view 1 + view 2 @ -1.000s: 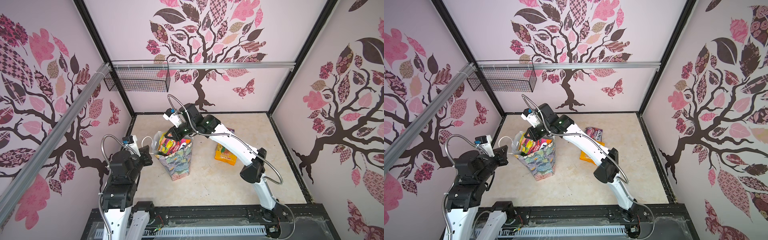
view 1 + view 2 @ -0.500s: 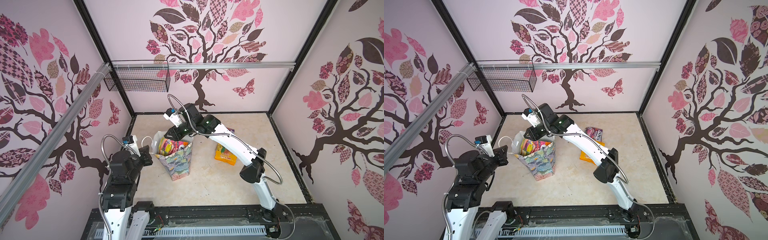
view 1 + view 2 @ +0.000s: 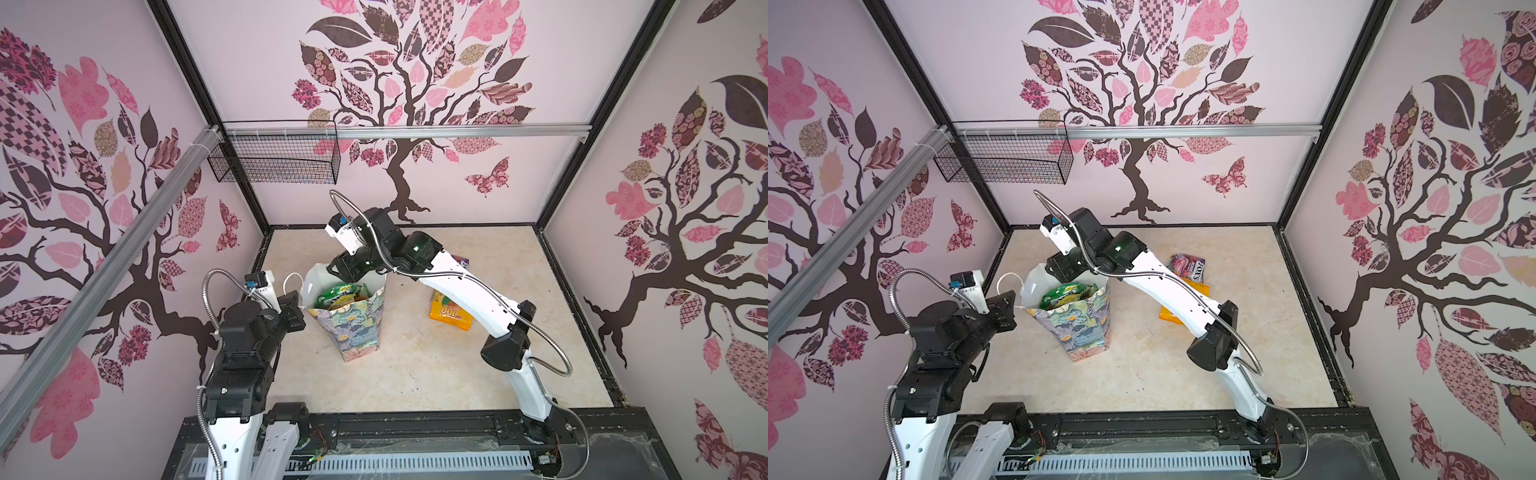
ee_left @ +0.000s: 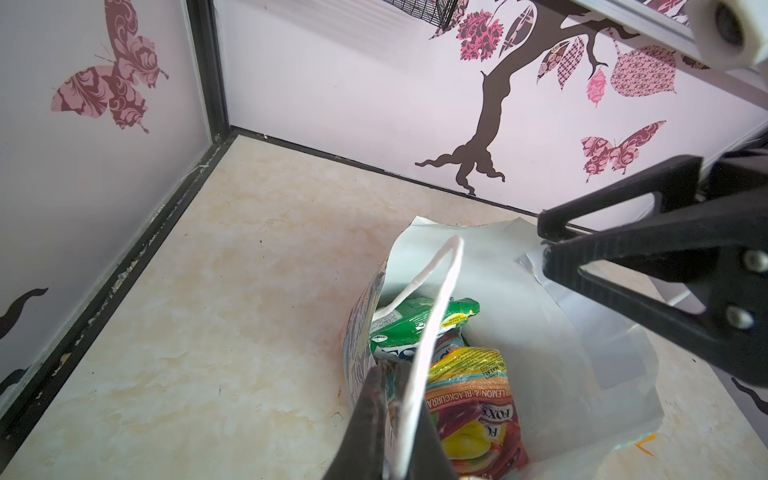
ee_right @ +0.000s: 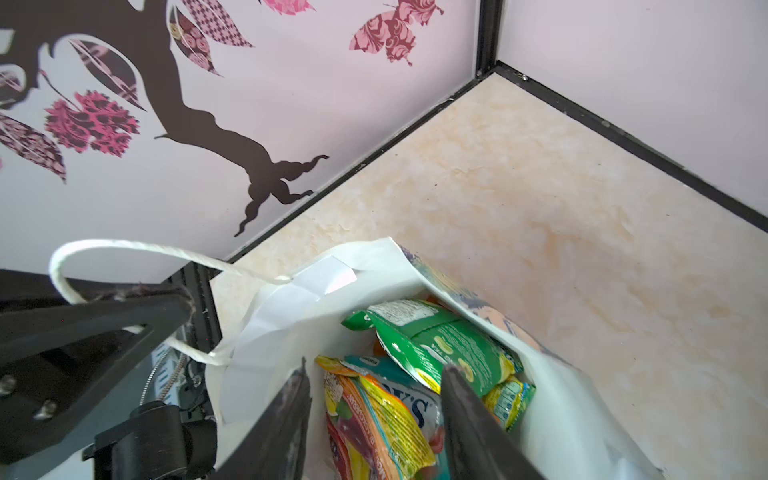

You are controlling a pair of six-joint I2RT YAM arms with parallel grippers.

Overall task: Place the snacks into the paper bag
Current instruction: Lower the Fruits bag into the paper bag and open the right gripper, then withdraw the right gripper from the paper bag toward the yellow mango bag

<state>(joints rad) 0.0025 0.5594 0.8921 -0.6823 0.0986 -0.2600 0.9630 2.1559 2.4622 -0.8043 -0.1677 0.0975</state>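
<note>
Left wrist view: my left tool [image 4: 388,376] is clamped on the rim of the paper bag [image 4: 540,332], which stands upright on the worktop [image 3: 415,374]. Inside it lie snacks [image 5: 386,415], with a green pouch [image 5: 440,340] uppermost. My right tool [image 5: 376,365] hangs over the bag's mouth, fingers apart, holding nothing. Beyond, an orange pouch [image 3: 451,318] and a purple pouch [image 3: 1188,266] lie on the worktop.

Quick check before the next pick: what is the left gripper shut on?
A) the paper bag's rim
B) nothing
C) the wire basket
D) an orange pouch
A: in the left wrist view the left gripper is pinched shut on the rim of the paper bag, right beside its white cord handle.
</note>
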